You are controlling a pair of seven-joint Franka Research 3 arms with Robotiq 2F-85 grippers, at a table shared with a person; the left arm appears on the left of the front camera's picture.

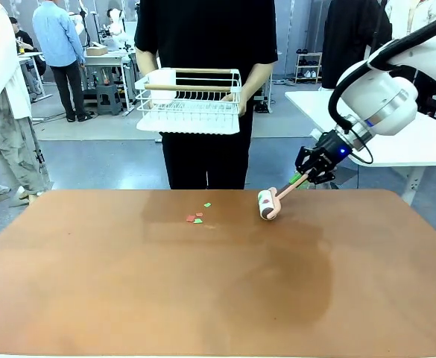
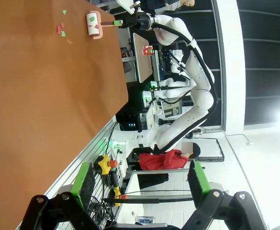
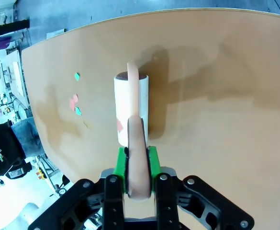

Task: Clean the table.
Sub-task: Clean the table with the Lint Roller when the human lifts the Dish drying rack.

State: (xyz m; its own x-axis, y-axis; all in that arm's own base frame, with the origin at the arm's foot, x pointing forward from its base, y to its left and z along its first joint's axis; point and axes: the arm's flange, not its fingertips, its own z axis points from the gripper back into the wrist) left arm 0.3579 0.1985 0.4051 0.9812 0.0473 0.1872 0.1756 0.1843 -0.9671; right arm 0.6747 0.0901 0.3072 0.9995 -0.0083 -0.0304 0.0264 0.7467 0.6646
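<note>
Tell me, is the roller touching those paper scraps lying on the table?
Apart. The front view shows a bare strip of table between the roller and the scraps. The right wrist view shows the same gap.

Scraps (image 1: 197,218) left of roller (image 1: 267,204), both on table (image 1: 128,298)
</note>
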